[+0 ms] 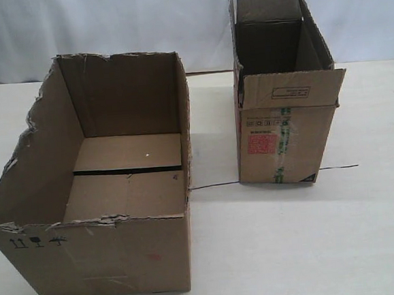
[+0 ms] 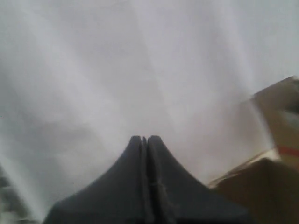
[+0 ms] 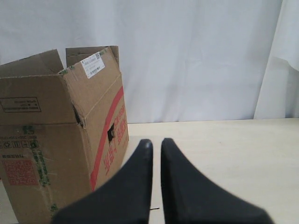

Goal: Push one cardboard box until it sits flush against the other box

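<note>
The wide cardboard box with the ragged torn rim and small black symbols stands at the front left of the table, open and empty. The other box, narrow with upright flaps, a red label and green-printed tape, stands at the back right, a clear gap away. Neither gripper shows in the exterior view. My right gripper is well above the table, short of the narrow box, its fingers a narrow gap apart with nothing between. My left gripper is shut and empty, facing a white cloth; blurred brown cardboard lies to one side.
A thin black line runs across the pale table between the boxes and past the narrow one. A white curtain hangs behind the table. Bare tabletop lies beyond the right gripper.
</note>
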Tool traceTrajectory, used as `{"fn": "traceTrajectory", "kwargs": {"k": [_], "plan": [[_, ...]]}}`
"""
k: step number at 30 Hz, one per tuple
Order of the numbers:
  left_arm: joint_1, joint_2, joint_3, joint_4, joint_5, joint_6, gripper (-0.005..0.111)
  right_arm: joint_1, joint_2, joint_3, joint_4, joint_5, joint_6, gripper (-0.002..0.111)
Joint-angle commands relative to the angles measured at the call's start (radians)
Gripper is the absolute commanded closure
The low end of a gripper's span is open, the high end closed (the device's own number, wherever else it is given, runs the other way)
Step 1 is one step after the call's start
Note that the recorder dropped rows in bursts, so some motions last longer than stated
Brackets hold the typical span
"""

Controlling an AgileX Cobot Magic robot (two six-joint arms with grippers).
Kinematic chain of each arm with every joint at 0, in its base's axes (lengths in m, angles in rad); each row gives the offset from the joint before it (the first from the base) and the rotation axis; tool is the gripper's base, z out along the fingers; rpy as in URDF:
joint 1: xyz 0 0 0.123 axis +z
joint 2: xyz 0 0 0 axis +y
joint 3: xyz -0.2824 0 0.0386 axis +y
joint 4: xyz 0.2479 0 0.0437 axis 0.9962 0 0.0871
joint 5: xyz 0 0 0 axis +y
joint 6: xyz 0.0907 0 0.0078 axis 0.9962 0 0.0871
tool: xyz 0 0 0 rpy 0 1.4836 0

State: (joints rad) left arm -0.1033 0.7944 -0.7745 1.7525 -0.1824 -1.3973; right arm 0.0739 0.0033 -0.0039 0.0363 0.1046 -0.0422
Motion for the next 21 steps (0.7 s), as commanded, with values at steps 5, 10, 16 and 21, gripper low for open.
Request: {"fn": "traceTrajectory", "kwargs": {"k": [5, 10, 16, 21], "plan": [[-0.003, 0.031, 0.052, -0.121, 0.792, 0.77, 0.107, 0.005, -0.003, 0.004, 0.003, 0.003, 0.001, 0.103], [-0.003, 0.105, -0.023, -0.633, 1.021, 1.294, 0.107, 0.005, -0.003, 0.004, 0.003, 0.003, 0.001, 0.103], [-0.003, 0.105, -0.215, -1.445, 1.356, 1.827, 0.107, 0.005, -0.003, 0.004, 0.003, 0.003, 0.001, 0.103], [-0.003, 0.057, -0.295, -1.884, 1.403, 1.997, 0.107, 0.005, -0.003, 0.004, 0.003, 0.003, 0.001, 0.103]]}}
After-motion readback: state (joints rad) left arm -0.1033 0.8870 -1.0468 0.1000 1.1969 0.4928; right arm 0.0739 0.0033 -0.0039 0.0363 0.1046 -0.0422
